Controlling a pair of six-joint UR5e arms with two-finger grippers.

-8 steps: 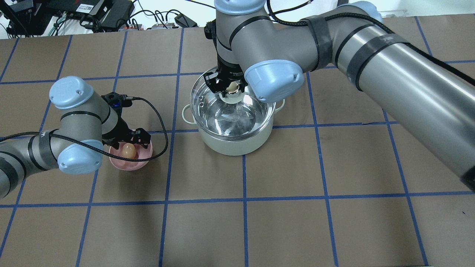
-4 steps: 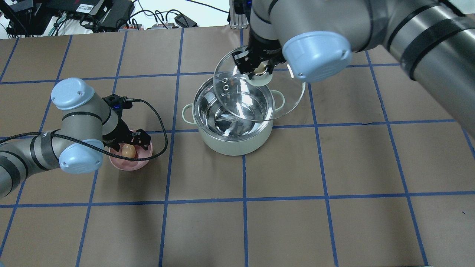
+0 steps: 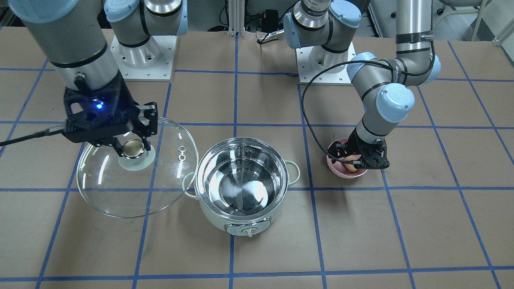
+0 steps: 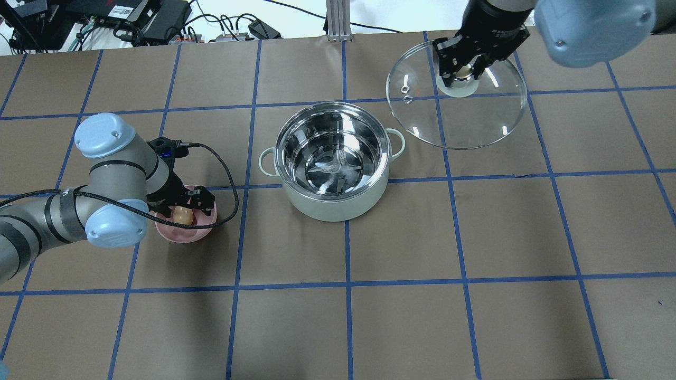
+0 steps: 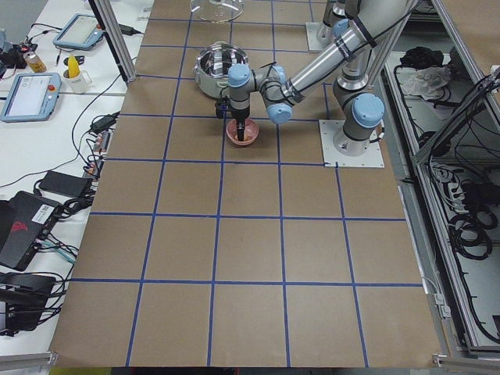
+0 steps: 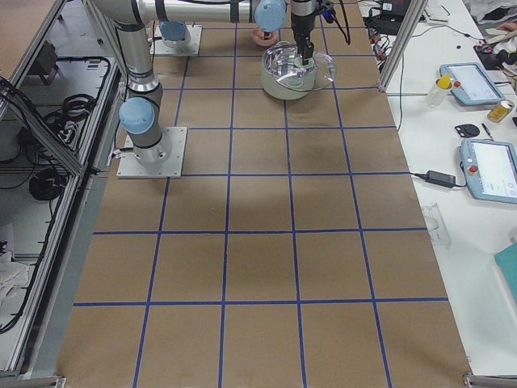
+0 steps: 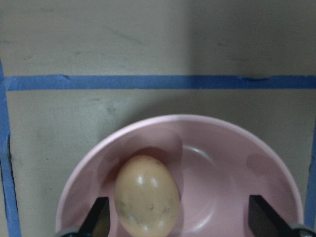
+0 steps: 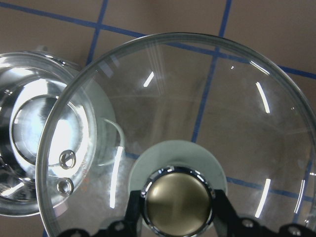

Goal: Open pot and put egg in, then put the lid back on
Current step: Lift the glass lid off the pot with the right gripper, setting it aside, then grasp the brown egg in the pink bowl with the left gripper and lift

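The pot [image 4: 332,210] stands open at the table's middle, its steel bowl empty; it also shows in the front view [image 3: 241,224]. My right gripper [image 4: 460,71] is shut on the cream-gold knob [image 8: 177,200] of the glass lid [image 4: 465,121] and holds it in the air, right of and beyond the pot, clear of its rim [image 3: 120,196]. The egg [image 4: 183,215] lies in a small pink bowl [image 4: 182,234] left of the pot. My left gripper [image 4: 182,207] is open and low in the bowl. Its fingertips [image 7: 98,219] straddle the egg [image 7: 147,195], which lies beside one tip.
Blue tape lines [image 4: 346,253] grid the brown table. A black cable [image 4: 227,174] loops from my left wrist beside the bowl. Electronics and cables [image 4: 132,21] lie beyond the table's far edge. The arm bases [image 3: 142,56] stand on the robot's side.
My right gripper lifted the lid off the pot and carried it right and toward the far edge. My left gripper has stayed at the egg in the pink bowl.
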